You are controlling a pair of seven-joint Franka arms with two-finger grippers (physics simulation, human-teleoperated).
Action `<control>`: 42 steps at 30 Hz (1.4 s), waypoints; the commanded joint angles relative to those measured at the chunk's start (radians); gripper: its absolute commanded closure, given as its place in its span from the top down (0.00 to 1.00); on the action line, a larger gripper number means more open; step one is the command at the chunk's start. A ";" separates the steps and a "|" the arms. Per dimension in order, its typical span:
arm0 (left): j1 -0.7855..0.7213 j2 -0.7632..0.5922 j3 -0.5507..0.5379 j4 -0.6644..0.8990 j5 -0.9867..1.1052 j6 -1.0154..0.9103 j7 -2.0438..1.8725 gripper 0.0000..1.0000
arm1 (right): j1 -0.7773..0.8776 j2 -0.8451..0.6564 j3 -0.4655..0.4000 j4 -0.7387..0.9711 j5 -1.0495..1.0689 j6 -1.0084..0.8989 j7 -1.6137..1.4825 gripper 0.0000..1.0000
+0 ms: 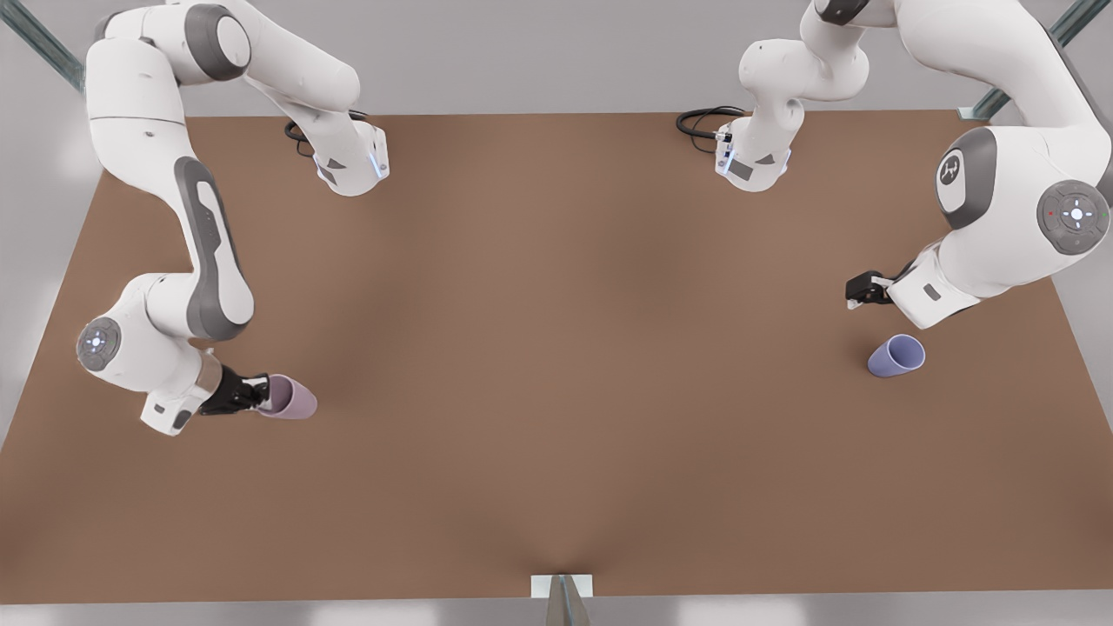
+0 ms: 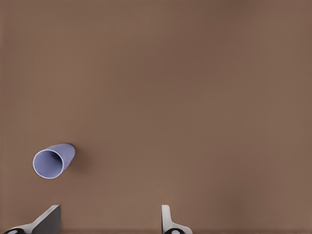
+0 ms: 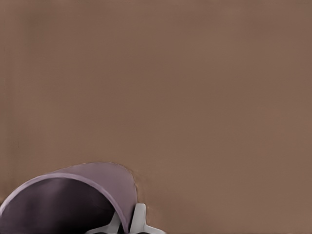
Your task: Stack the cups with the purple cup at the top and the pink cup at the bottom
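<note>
pink cup [image 3: 73, 195] cut by wrist frame edge, left pincer [image 2: 109, 222] fingertips barely in frame

Ahead of your left gripper [image 2: 109, 219], between its spread jaws, you have bare table [image 1: 556, 348]; the purple cup [image 2: 52, 160] stands off to 1 side, outside that lane.

Even, soft, fairly bright light from above; no glare. The flat brown matte table [image 1: 556, 365] shows faint darker patches mid-surface and toward its near edge in the front view. The small lavender-blue tapered cup [image 1: 896, 356] casts only a weak, short shadow, same in the left wrist view [image 2: 53, 160]. The dusty pink tapered cup [image 3: 73, 200] has a dark, shaded interior. Renders look slightly soft.
</note>
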 commanded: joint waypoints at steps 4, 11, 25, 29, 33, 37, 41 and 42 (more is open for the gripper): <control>0.002 -0.003 0.022 0.001 0.002 -0.002 0.011 1.00 | 0.296 0.086 0.022 0.248 -0.136 -0.149 1.064 0.21; 0.002 0.014 0.044 0.002 0.017 0.013 0.011 1.00 | 0.746 0.525 -0.048 1.005 -0.185 -0.336 1.653 0.21; 0.292 0.152 0.056 -0.266 -0.013 0.528 0.186 1.00 | 0.838 0.731 -0.031 1.020 -0.195 -0.124 1.644 0.21; 0.327 0.173 0.056 -0.344 -0.015 0.611 0.186 1.00 | 0.868 0.743 -0.079 1.009 -0.195 -0.144 1.644 0.21; 0.356 0.190 0.057 -0.384 -0.012 0.671 0.186 1.00 | 0.871 0.761 -0.082 1.009 -0.195 -0.133 1.642 0.25; 0.404 0.204 0.057 -0.436 -0.004 0.691 0.235 1.00 | 0.876 0.760 -0.088 1.000 -0.195 -0.144 1.641 1.00; 0.420 0.251 0.057 -0.453 -0.004 0.752 0.258 1.00 | 0.876 0.755 -0.083 1.002 -0.195 -0.138 1.641 1.00; 0.422 0.256 0.057 -0.455 -0.004 0.757 0.258 1.00 | 0.876 0.755 -0.083 1.002 -0.195 -0.133 1.641 1.00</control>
